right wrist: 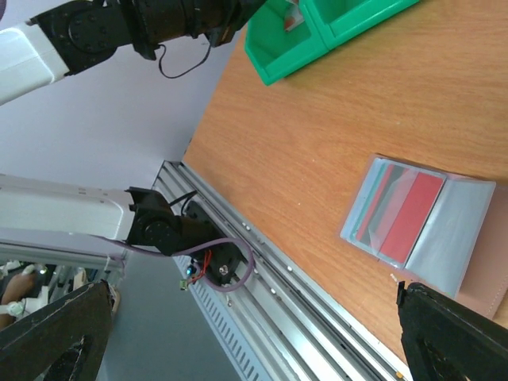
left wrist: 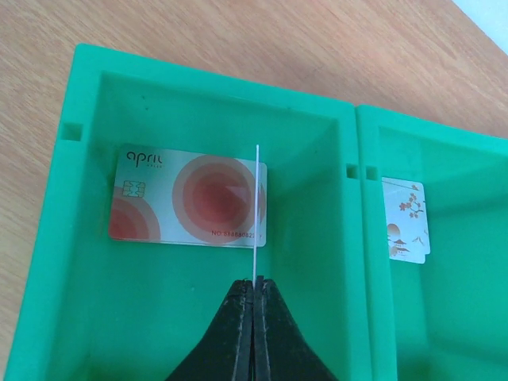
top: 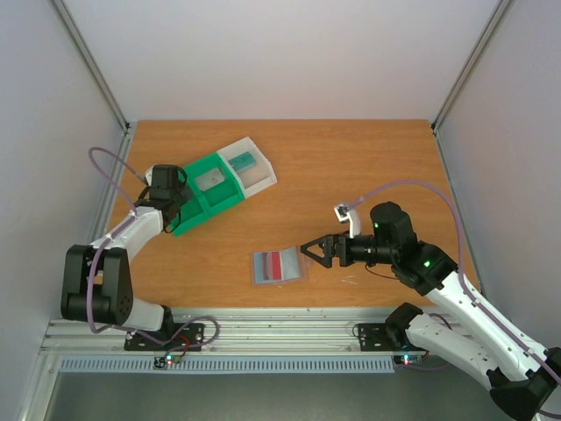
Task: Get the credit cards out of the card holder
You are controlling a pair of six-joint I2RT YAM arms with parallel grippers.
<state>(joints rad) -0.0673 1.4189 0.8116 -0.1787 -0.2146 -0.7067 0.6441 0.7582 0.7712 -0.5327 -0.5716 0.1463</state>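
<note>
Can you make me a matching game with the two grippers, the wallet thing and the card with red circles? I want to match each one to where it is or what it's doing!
Things:
1. left gripper
2. right gripper
3. card holder
4. red-circle card

Where or how:
A. lying flat in the green tray
B. open wide, holding nothing
C. lying on the wooden table
D. shut on a thin white card seen edge-on

Pairs: 1-D, 2-B, 3-C, 4-A.
</note>
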